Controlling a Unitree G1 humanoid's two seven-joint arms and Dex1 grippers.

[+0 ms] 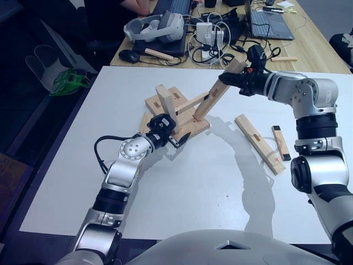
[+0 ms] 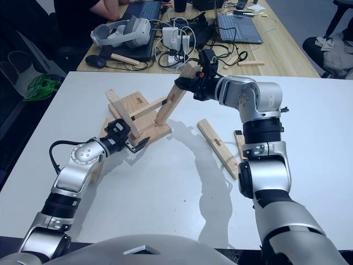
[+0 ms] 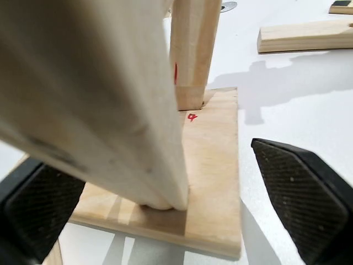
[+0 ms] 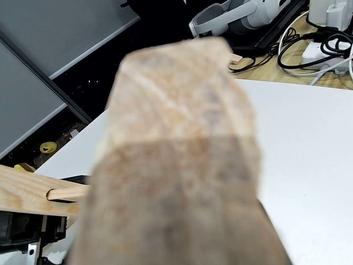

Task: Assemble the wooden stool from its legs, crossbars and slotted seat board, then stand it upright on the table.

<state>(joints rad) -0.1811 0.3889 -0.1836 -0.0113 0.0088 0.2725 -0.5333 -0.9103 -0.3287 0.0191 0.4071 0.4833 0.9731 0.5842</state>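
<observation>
The slotted seat board (image 1: 199, 126) lies flat on the white table. An upright leg (image 1: 165, 101) and a tilted leg (image 1: 214, 96) stand in it, joined by a thin crossbar (image 1: 191, 102). My right gripper (image 1: 230, 78) is shut on the tilted leg's top end, which looms close in the right wrist view (image 4: 182, 165). My left gripper (image 1: 177, 136) is open at the board's near edge, its pads (image 3: 300, 187) on either side of the board's corner (image 3: 212, 182) and the near leg (image 3: 110, 99). A loose leg (image 1: 259, 143) and a short crossbar (image 1: 280, 142) lie to the right.
Another wooden piece (image 1: 144, 122) lies against the board's left side. Behind the table, a desk holds a headset (image 1: 154, 26), cables (image 1: 212, 38), a laptop (image 1: 270, 25) and a spare stick (image 1: 159, 53). The table's near half (image 1: 209, 193) is bare.
</observation>
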